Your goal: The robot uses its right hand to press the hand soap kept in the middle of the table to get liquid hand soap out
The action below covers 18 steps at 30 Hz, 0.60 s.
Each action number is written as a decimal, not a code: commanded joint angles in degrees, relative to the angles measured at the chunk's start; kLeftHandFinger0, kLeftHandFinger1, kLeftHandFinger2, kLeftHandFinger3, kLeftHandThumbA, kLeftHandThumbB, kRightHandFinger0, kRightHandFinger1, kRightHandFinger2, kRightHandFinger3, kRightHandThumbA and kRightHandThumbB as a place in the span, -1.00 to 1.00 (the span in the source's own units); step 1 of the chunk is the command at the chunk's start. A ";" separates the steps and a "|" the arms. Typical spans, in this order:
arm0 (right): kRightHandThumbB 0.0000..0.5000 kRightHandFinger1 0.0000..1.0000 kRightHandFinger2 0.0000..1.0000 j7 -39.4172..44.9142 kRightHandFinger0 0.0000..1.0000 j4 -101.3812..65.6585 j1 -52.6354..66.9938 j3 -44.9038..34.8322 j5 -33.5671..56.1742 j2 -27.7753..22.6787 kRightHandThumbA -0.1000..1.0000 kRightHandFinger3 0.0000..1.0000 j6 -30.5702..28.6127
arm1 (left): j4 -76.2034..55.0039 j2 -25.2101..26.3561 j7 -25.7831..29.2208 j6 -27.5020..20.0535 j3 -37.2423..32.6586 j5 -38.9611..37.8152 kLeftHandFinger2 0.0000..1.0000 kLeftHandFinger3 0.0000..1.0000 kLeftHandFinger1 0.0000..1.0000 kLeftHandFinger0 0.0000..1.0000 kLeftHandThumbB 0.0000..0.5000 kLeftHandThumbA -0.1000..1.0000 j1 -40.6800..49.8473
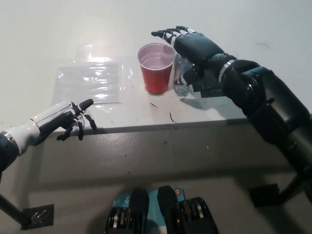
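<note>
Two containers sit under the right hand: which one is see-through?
The clear soap bottle, right of the red cup and partly hidden beneath the open right hand. The cup is opaque red.

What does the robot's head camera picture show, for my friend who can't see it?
The robot's black right hand, fingers spread, hovers over a clear soap bottle beside a red cup on a white table. Its white left hand rests open at the table's near edge, by a clear plastic sheet.
</note>
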 commanded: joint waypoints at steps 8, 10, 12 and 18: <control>0.78 1.00 1.00 3.94 1.00 1.53 7.57 -0.56 2.44 3.35 1.00 1.00 1.44 | -0.54 1.97 -1.54 -1.02 -0.03 0.51 -0.49 0.12 -0.84 -0.90 0.54 1.00 -3.40; 0.72 1.00 1.00 3.73 1.00 1.68 7.74 -0.28 2.04 3.68 1.00 1.00 1.42 | -0.40 1.95 -1.58 -1.58 0.05 0.46 -0.52 0.10 -0.86 -0.91 0.51 1.00 -3.38; 0.83 1.00 1.00 4.08 1.00 1.53 7.75 0.40 0.69 3.72 1.00 1.00 3.31 | -0.77 1.90 -1.67 -0.99 0.22 0.11 -0.52 0.09 -0.86 -0.93 0.49 1.00 -3.22; 1.00 1.00 1.00 3.12 1.00 0.92 7.12 4.49 -6.06 1.62 1.00 1.00 6.18 | -1.00 2.17 -1.74 -0.93 0.47 -0.03 -0.51 0.10 -0.86 -0.94 0.51 1.00 -3.44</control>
